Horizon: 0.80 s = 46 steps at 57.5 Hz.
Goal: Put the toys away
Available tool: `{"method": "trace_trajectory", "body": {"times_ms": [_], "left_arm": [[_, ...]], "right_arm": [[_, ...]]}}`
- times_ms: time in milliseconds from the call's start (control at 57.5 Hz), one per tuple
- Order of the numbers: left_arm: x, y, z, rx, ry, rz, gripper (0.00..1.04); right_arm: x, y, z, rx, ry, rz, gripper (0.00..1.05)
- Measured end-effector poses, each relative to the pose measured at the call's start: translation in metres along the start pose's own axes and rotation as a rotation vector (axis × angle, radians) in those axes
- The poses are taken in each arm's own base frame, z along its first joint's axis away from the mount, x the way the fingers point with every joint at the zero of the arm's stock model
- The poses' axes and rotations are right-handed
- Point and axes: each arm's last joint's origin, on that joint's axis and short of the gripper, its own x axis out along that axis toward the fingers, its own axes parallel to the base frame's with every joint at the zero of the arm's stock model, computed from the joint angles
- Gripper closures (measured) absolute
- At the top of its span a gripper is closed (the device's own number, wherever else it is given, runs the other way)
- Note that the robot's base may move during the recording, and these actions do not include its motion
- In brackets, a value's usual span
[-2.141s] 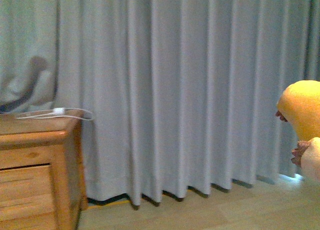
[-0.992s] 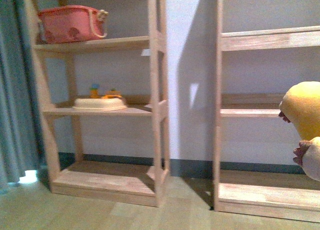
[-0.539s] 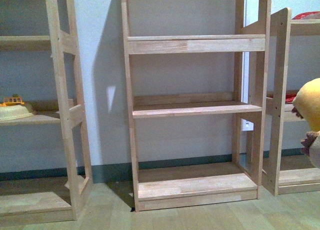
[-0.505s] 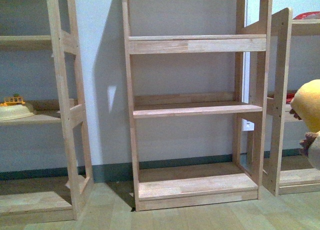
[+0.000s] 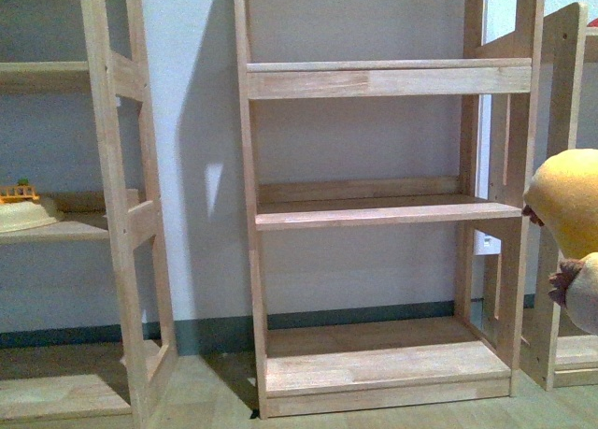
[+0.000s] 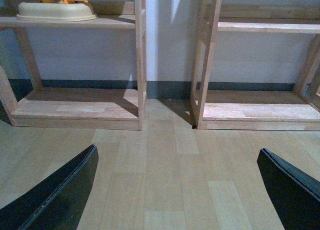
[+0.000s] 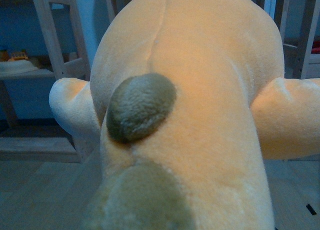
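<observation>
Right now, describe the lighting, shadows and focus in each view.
Front view: a dark shadow lies on the wall left of the middle shelf unit, with one bright patch in it. Left wrist view: even light, the floor sharp. Right wrist view: the plush toy fills the frame, slightly soft, against a dim bluish background.

My left wrist camera shows only one part of the robot, the left gripper (image 6: 177, 151). It has two fingers (image 6: 60, 200) in plain matte black. Each finger is a broad, flat-faced wedge with a straight slanted edge that narrows to a blunt tip. A thin paler line of light runs along those edges.
</observation>
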Motion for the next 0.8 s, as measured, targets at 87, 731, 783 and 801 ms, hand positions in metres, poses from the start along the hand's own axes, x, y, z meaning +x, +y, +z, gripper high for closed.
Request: {"method": "trace_trajectory", "body": {"times_ms": [87,731,783,801], "left_arm": [[0.0,0.0,0.0,0.0,0.0,0.0,0.06],[0.0,0.0,0.0,0.0,0.0,0.0,0.06],[0.0,0.0,0.0,0.0,0.0,-0.001,0.06],[0.0,0.0,0.0,0.0,0.0,0.0,0.06]], "right_arm": [[0.0,0.0,0.0,0.0,0.0,0.0,0.87],[0.0,0.0,0.0,0.0,0.0,0.001,0.87],[0.0,0.0,0.0,0.0,0.0,0.0,0.87],[0.0,0.0,0.0,0.0,0.0,0.0,0.87]]}}
